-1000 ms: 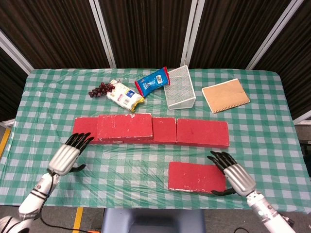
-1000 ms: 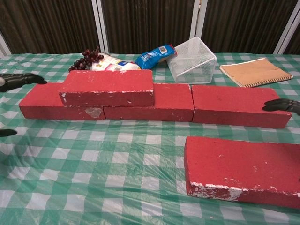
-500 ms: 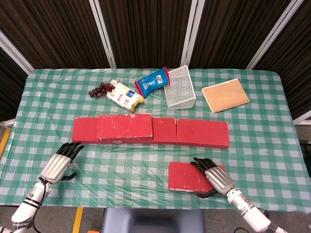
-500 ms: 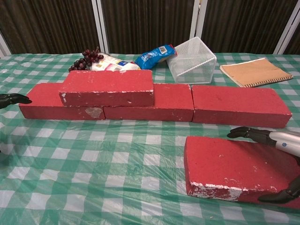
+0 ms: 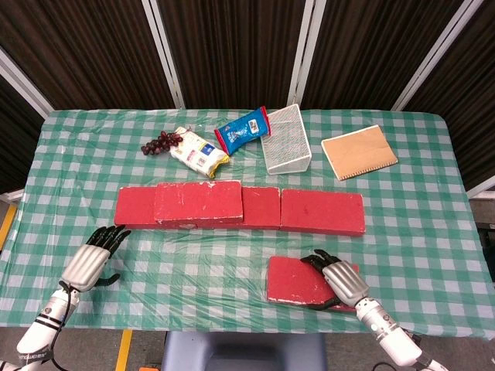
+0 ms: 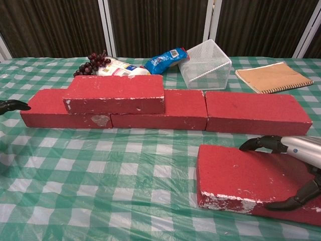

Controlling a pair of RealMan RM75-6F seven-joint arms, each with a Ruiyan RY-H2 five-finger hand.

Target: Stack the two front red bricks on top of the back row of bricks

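Bricks first: one red brick [image 6: 251, 181] lies at the table's front right, clasped across its width by the right hand [image 6: 293, 170], while the left hand [image 5: 89, 259] hovers empty, fingers apart; next it wants lifting onto the back row [image 6: 258, 113].

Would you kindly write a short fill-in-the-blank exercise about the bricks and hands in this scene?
1. The right hand grips the front ____.
2. The number of bricks already stacked on the back row is ____.
3. The left hand holds ____.
4. The wire basket lies beside a blue ____.

Missing words: brick; one; nothing; packet
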